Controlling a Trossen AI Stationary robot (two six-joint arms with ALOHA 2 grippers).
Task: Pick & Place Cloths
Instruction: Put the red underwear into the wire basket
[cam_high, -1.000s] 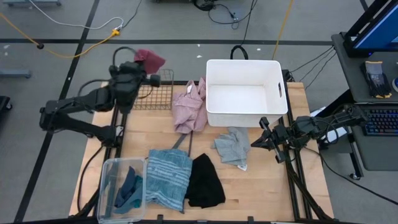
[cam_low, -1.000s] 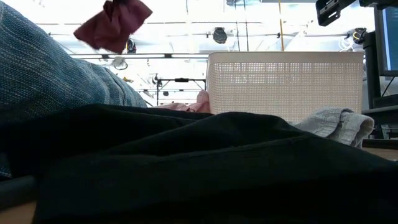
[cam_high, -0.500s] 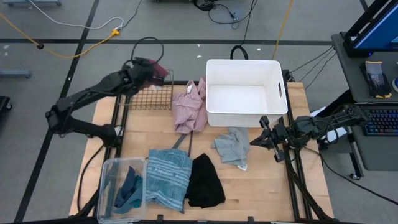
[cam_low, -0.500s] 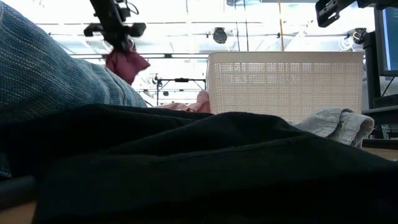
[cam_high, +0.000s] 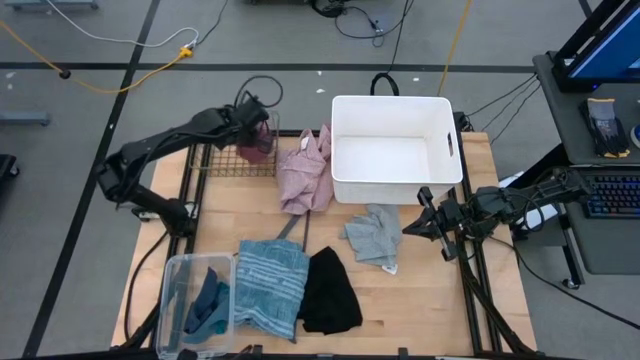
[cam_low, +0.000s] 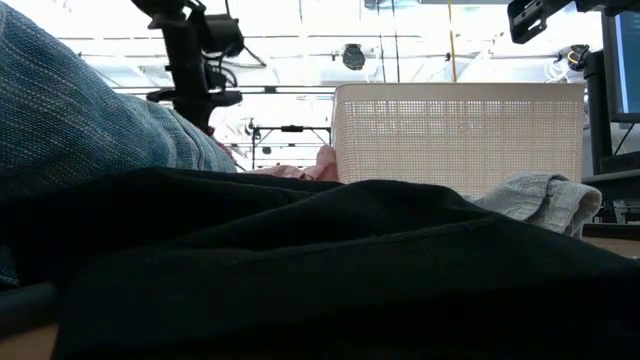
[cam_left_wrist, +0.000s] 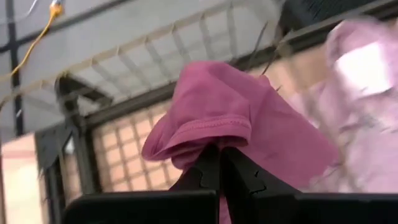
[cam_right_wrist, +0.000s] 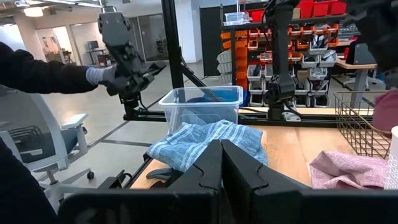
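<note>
Now the left gripper (cam_high: 258, 128) hangs over the wire basket (cam_high: 238, 152) at the far left of the table (cam_high: 430, 300), its fingers pressed together on the maroon cloth (cam_high: 257, 143). From the left wrist that cloth (cam_left_wrist: 249, 124) bunches just past the 2 fingertips (cam_left_wrist: 217, 168), with the basket's grid below it and the pink cloth (cam_left_wrist: 367, 112) off to one side. At table height the left arm (cam_low: 195, 60) comes down from above, and only a sliver of maroon shows behind the striped cloth (cam_low: 90, 120).

Well apart, the right gripper (cam_high: 412, 226) waits at the right edge of the table, fingers closed on nothing, just beside the grey cloth (cam_high: 374, 236). Its wrist view looks across the table to the striped cloth (cam_right_wrist: 205, 142), the clear bin (cam_right_wrist: 202, 102) and a person's sleeve and gloved hand (cam_right_wrist: 99, 74) in the room beyond.

The pink cloth (cam_high: 306, 170) lies between the basket and the white tub (cam_high: 395, 150), touching the tub's left wall. On the near side, from left to right, sit the clear bin (cam_high: 172, 300) with the teal cloth (cam_high: 208, 305) inside, the striped cloth (cam_high: 270, 285) lapping the bin's right edge, and the black cloth (cam_high: 328, 292) touching the striped one. The grey cloth lies near the tub's near wall.
</note>
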